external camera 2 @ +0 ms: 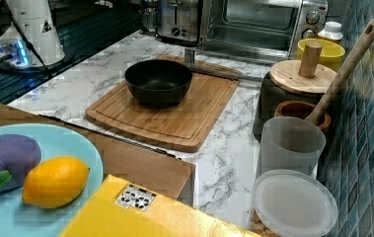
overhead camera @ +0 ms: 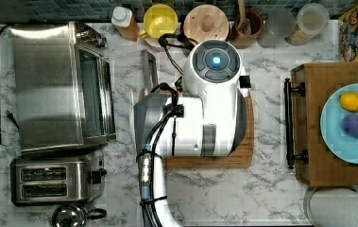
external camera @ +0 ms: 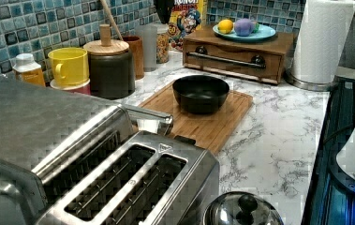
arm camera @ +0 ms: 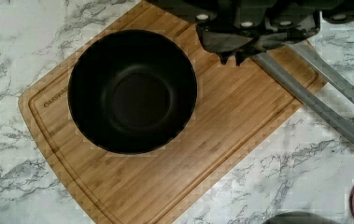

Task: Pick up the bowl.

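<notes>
Marble surface [external camera 2: 100, 69] is cluttered, but the bowl [external camera 2: 158, 81] sits upright alone on the cutting board [external camera 2: 174, 116], easy to reach. Hand [arm camera: 233, 58] hovers above, empty, fingertips look pressed together.

Even, bright indoor light; soft glare on the toaster oven [overhead camera: 49, 85] and toaster [external camera: 133, 187] (blocky compression throughout), faint shadow under the black bowl [external camera 2: 158, 81].

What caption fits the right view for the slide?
Empty black bowl upright on a wooden cutting board on the marble counter, not yet grasped.
</notes>
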Available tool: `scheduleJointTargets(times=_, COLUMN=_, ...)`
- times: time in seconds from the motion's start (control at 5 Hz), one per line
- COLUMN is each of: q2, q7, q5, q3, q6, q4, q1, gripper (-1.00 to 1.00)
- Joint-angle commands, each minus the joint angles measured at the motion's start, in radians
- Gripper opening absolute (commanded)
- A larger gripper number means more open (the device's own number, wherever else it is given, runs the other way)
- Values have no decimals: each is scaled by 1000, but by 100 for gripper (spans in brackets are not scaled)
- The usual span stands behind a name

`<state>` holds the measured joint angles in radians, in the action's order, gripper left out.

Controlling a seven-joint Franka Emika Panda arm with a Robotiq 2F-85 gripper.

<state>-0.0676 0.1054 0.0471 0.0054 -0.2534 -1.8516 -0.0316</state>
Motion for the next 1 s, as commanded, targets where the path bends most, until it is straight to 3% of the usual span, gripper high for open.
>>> scheduleJointTargets(times=0.2, q2=-5, q7=2, q5=1, q3=1, q6=-4, q4=0, q1=-3, gripper=-100)
scheduleJointTargets(times=0.6, q2=55, q7=50, q5=-125, q3=-42, q6=-141, q4=-216, q1=-38, gripper=-100)
scheduleJointTargets(times=1.0, q2=154, q7=173, q5=-129, q3=-84, q6=-216, q4=-360, q1=-92, gripper=-100)
